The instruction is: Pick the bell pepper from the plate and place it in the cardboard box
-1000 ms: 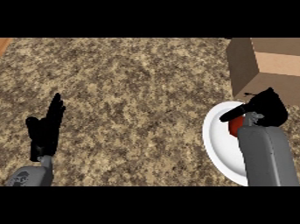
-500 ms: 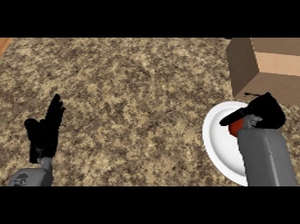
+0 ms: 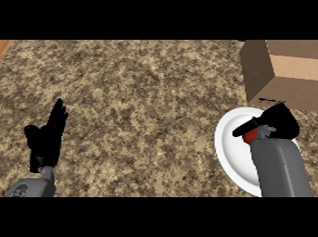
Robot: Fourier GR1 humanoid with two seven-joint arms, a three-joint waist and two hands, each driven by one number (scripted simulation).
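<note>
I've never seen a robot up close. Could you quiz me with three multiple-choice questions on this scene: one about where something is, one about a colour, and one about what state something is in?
1. Where is the cardboard box?
A) left of the plate
B) at the view's upper right, beyond the plate
C) on the plate

2. What colour is the plate?
A) blue
B) white
C) green

3. How is the left hand?
A) curled into a fist
B) pressing the cardboard box
C) open, fingers straight, holding nothing

Answers:
1 B: the cardboard box stands past the plate's far rim.
2 B: its bare rim shows white.
3 C: it rests apart at the view's left, touching nothing.
</note>
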